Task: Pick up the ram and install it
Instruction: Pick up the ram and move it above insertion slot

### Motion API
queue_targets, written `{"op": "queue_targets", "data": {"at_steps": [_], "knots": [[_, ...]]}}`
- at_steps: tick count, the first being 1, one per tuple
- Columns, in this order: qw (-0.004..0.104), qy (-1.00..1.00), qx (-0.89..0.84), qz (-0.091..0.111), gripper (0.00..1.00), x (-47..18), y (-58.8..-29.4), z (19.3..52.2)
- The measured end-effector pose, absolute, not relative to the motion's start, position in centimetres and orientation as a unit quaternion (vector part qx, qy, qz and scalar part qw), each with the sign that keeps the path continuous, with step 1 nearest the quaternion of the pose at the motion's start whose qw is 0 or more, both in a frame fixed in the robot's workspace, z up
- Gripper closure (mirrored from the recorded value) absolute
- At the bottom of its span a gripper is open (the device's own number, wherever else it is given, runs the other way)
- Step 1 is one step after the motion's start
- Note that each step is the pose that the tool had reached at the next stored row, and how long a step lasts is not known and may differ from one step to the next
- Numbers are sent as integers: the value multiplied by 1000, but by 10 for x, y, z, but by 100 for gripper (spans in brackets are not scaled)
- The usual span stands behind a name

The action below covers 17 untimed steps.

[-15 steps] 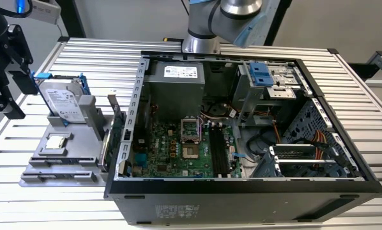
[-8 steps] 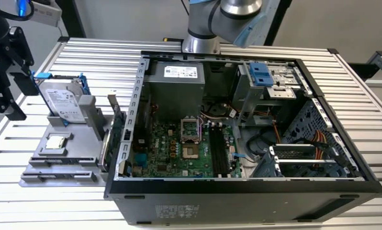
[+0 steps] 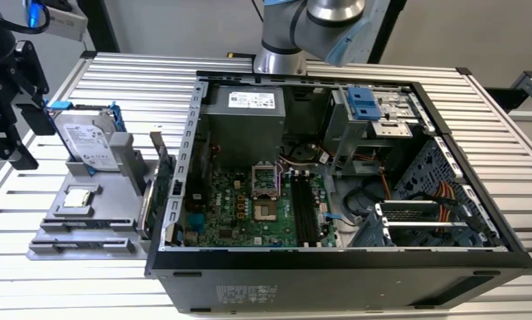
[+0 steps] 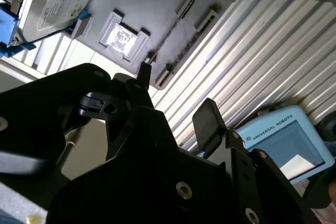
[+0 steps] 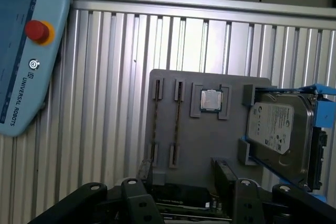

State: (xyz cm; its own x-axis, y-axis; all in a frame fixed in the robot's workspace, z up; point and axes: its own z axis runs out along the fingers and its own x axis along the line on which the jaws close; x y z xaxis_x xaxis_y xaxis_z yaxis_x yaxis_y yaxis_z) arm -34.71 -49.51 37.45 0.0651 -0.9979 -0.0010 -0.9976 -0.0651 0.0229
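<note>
Grey holder point(image 3: 79, 230), at the case's point(image 3: 337, 260) nine o'clock in the exterior view, cradles the ram point(image 5: 178, 121) on edge, probably light, stiff and fragile, best pinched mid-length across its faces; the gripper point(image 4: 176, 90) hangs spread and empty.

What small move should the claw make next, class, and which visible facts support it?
Probably line up over one ram stick and ease straight down toward it. Both sticks stand on edge in the gray holder, untouched, and the claw hangs above them, open and empty, so nothing is gripped yet.
</note>
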Motion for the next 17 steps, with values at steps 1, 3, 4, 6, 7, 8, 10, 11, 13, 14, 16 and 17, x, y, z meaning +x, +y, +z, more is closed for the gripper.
{"op": "queue_targets", "data": {"at_steps": [1, 3, 4, 6, 7, 8, 10, 11, 13, 14, 16, 17], "knots": [[8, -684, 730, -8, 0, -347, -495, 374], [8, -684, 730, -8, 0, -347, -495, 374], [8, -684, 730, -8, 0, -347, -495, 373], [8, -684, 730, -8, 0, -347, -495, 373], [8, -684, 730, -8, 0, -347, -495, 372], [8, -684, 730, -8, 0, -347, -495, 372], [8, -684, 730, -8, 0, -347, -495, 372], [8, -684, 730, -8, 0, -347, -495, 371], [8, -684, 730, -8, 0, -347, -495, 370], [7, -684, 730, -7, 0, -347, -495, 370], [5, -684, 730, -5, 0, -347, -495, 369], [3, -683, 730, -3, 0, -347, -495, 369]]}}
